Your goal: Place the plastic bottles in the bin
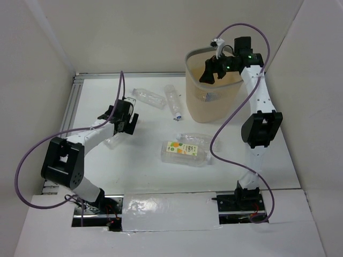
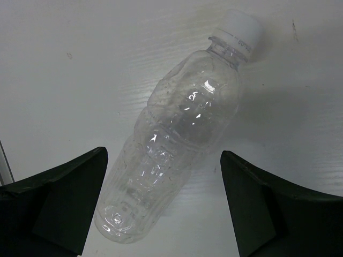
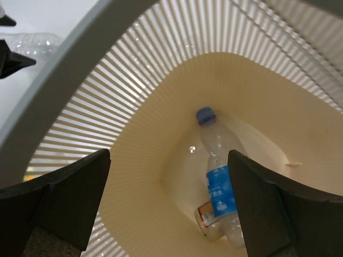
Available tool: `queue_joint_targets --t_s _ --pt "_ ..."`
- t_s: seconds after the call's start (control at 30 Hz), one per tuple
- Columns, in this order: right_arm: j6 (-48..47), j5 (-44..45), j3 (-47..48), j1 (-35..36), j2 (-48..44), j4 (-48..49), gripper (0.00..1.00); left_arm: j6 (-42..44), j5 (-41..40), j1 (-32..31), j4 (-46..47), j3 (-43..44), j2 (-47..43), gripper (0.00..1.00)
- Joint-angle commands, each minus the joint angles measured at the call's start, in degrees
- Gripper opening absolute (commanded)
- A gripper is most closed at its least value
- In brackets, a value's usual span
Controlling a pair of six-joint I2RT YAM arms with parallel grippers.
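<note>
Inside the tall beige translucent bin with the grey rim (image 1: pixel 212 104) (image 3: pixel 161 101), at the far right of the white tabletop (image 1: pixel 144 174), a clear blue-labelled bottle with a blue cap (image 3: pixel 220 187) lies on the bottom. A tiny red-labelled bottle (image 3: pixel 206 215) lies just beside its base. The right hand (image 1: pixel 211 70) (image 3: pixel 169 158) hangs over the bin's mouth, fingers spread wide and empty.

Out on the tabletop, two bare clear bottles (image 1: pixel 149 97) lie left of the bin. A bottle with a white-green-orange label (image 1: pixel 185 151) lies mid-table, with another bare bottle (image 1: pixel 195 138) just behind it. A bare white-capped bottle (image 2: pixel 182 134) (image 1: pixel 113 142) lies on its side under the left hand (image 1: pixel 127 125) (image 2: pixel 163 160), whose fingers stand wide on either side of its lower half.

Plain white wall panels (image 1: pixel 134 37) close in the left, back and right. An aluminium rail (image 1: pixel 74 99) runs along the left edge.
</note>
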Motion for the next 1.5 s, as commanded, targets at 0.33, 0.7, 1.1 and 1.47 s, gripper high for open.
queue_joint_targets --t_s 0.33,0.7,1.1,1.47 --pt "13.08 -10.92 7.79 -8.8 -7.37 16.65 0.99 0.99 -1.88 0.16 2.35 -1.06 6.69 0.99" --pt "-1.11 -21.13 -12.5 -13.37 -25.46 12.02 0.56 -2.33 -0.74 -1.07 0.16 1.22 4.88 0.22" --pt "-43.4 -19.73 -52.24 -12.67 -48.06 -5.83 1.0 -9.63 15.86 -18.36 -2.67 25.46 -6.41 0.17" --pt "-51.51 -11.12 -60.85 -8.81 -49.91 -14.19 0.04 -22.29 26.76 -23.3 15.25 55.0 10.99 0.16"
